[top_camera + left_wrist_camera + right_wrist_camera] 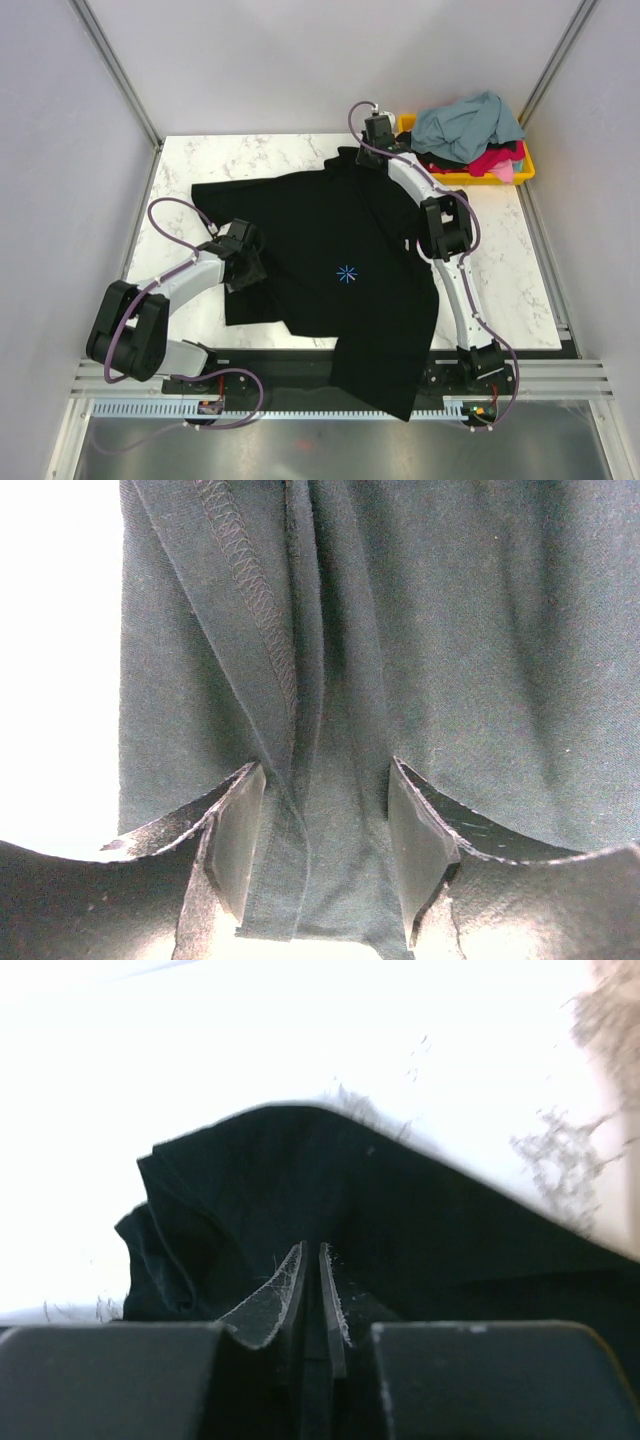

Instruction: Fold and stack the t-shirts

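Observation:
A large black t-shirt (340,240) with a small light-blue starburst mark (346,274) lies spread on the marble table, a sleeve hanging over the near edge. My left gripper (246,262) sits at the shirt's left edge. In the left wrist view it (325,840) is open, with a bunched fold of the shirt (450,630) lying between the jaws. My right gripper (368,148) is at the shirt's far edge. In the right wrist view it (311,1270) is shut on the black cloth (420,1220). Grey-blue (468,125), magenta-red (495,160) and pink (507,172) shirts are piled in the bin.
A yellow plastic bin (526,168) stands at the far right corner of the table. Bare marble (250,155) shows along the far left and on the right side (510,270). Grey walls close in on the left, back and right.

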`<action>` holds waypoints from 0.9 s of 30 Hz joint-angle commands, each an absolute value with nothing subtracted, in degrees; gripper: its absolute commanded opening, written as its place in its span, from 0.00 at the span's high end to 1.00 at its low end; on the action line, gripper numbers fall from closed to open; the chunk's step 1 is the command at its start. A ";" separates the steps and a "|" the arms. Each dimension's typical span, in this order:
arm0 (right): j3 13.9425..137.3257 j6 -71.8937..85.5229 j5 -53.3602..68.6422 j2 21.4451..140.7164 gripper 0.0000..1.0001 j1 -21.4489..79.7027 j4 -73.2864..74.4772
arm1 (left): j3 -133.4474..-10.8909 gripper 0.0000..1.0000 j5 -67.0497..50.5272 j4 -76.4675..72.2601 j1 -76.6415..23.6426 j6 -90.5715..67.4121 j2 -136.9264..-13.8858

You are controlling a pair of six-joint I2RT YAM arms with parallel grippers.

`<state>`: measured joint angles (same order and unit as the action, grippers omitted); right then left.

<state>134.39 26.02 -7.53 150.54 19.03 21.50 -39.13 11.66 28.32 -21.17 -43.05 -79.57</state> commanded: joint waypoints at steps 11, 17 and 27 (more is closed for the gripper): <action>131.41 29.62 -0.09 146.61 0.70 18.28 17.67 | -35.07 0.42 7.29 29.18 -21.88 -46.23 -82.62; 128.58 27.51 -4.22 145.02 0.57 20.48 17.93 | -34.89 0.42 7.38 29.18 -22.41 -46.40 -82.27; 134.82 27.51 -6.68 149.23 0.65 20.57 18.98 | -34.89 0.43 7.56 29.18 -22.59 -46.32 -82.09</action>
